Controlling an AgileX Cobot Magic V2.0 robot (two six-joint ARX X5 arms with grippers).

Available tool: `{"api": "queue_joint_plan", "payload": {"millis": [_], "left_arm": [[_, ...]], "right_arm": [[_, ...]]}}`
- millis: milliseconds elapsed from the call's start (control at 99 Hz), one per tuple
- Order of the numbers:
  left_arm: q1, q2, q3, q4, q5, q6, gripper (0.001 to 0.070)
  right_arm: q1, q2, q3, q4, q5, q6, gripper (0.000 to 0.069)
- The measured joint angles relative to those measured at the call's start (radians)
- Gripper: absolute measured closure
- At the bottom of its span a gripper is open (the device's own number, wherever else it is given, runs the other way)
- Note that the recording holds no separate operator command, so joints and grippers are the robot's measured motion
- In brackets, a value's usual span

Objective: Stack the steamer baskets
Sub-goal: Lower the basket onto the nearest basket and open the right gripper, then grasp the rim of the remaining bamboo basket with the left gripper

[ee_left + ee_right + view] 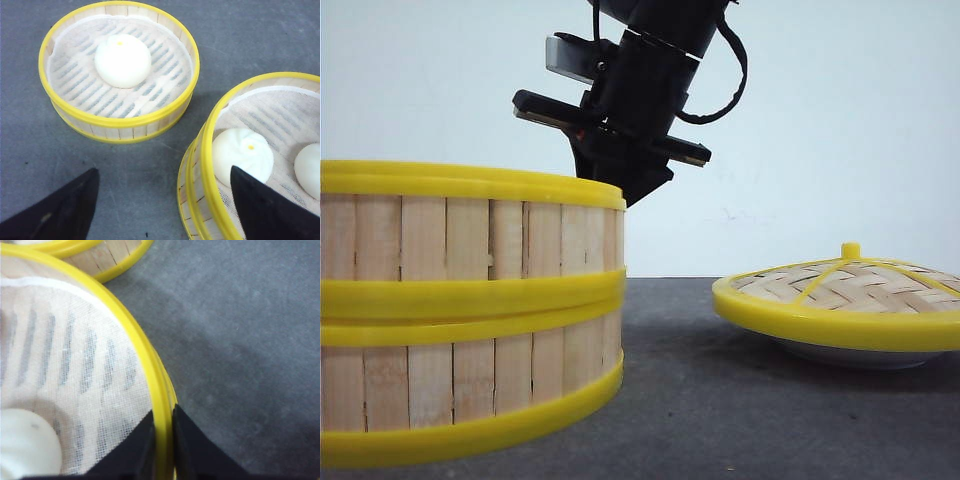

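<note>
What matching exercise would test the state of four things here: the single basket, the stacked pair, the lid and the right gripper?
Column one:
1. single basket
2. top basket of the stack
3. lid
4. right gripper

Column two:
A. resting on a white plate
B. holds two buns
C. pinching a yellow rim
D. holds one bun, alone on the table

Pairs: 1-D, 2-B, 3-A, 4-C
</note>
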Motion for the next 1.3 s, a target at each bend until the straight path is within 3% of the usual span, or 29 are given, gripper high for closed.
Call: {"api": "queue_joint_plan", "payload": {"millis": [485, 556, 677, 768, 899, 1091, 1304], "left_arm": [[0.000, 0.000, 0.000, 0.001, 0.000, 0.000, 0.0200], [0.000, 0.000, 0.000, 0.002, 0.000, 0.000, 0.0200], [0.001, 0.001, 0.000, 0.026, 0.000, -0.005, 0.0200], [0.016, 0.022, 0.008, 0.050, -0.001, -0.015, 0.0200], [0.073, 0.110, 0.053, 0.108, -0.004, -0.023, 0.0200], [0.165, 0.304, 0.148, 0.155, -0.004, -0.024, 0.0200], [0.235, 0.569, 0.272, 0.179, -0.005, -0.024, 0.0200]], "right_arm": [[-0.001, 0.002, 0.000, 0.004, -0.031, 0.000, 0.0650], [0.000, 0.002, 0.000, 0.003, -0.047, 0.003, 0.0559], [0.006, 0.001, 0.000, -0.017, -0.056, 0.008, 0.0302], [0.006, -0.006, 0.000, -0.031, -0.055, 0.011, 0.0221], [0.004, -0.079, 0.000, -0.059, -0.055, 0.009, 0.0199], [-0.037, -0.306, 0.001, -0.153, -0.002, -0.021, 0.0197], [-0.204, -0.521, 0.002, -0.363, 0.109, -0.053, 0.0197]]}}
